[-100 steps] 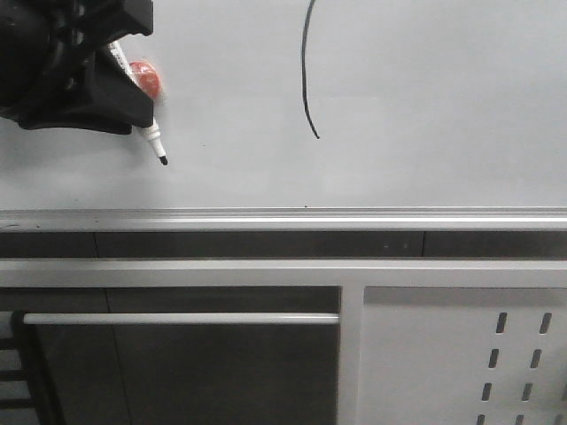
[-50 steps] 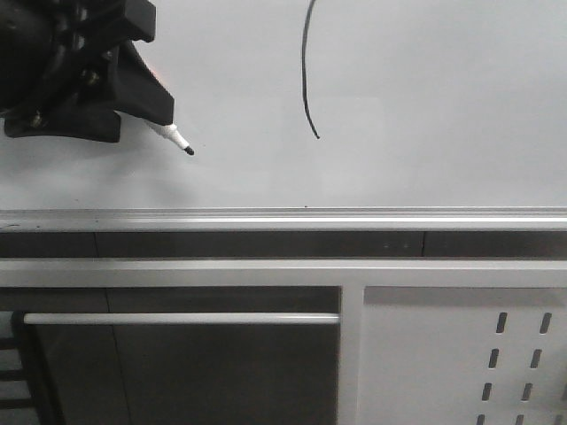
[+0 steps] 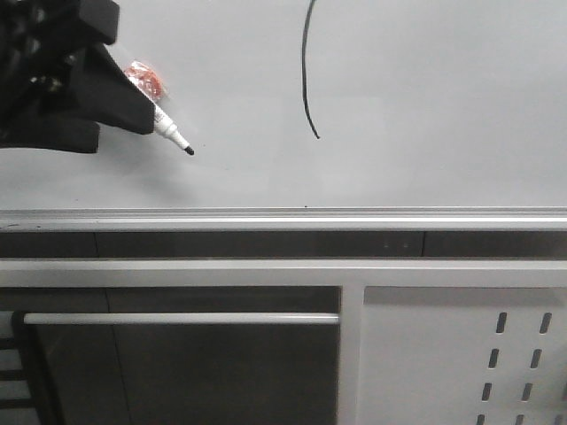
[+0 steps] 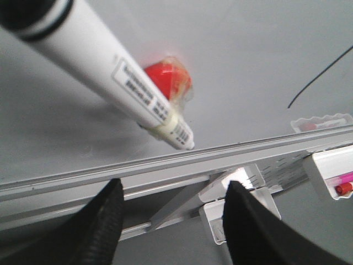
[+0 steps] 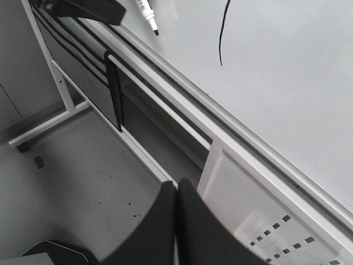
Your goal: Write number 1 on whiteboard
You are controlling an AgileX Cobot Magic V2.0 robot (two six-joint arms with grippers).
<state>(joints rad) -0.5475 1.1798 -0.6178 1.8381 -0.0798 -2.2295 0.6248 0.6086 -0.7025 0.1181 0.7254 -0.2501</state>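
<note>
The number 1 (image 3: 305,71) is a thin black curved stroke on the whiteboard (image 3: 425,106), also seen as a stroke (image 4: 317,83) in the left wrist view and a stroke (image 5: 222,33) in the right wrist view. A white marker pen (image 3: 170,135) with a black tip lies against the board beside a red taped lump (image 3: 144,80). My left gripper (image 4: 174,185) is open, its fingers wide apart with nothing between them, and the pen (image 4: 110,72) lies outside them. In the front view it is the black mass (image 3: 62,88) left of the pen. My right gripper (image 5: 176,185) is shut and empty, low before the stand.
A silver tray rail (image 3: 283,217) runs under the board. Below are a horizontal bar (image 3: 177,318) and a white perforated panel (image 3: 461,354). White bins with pens (image 4: 331,176) hang on the stand. Grey floor (image 5: 83,176) lies under the right gripper.
The pen's tip swung right and slightly up, then stayed put. My left gripper has drawn back to the left, uncovering the red lump and more of the pen.
</note>
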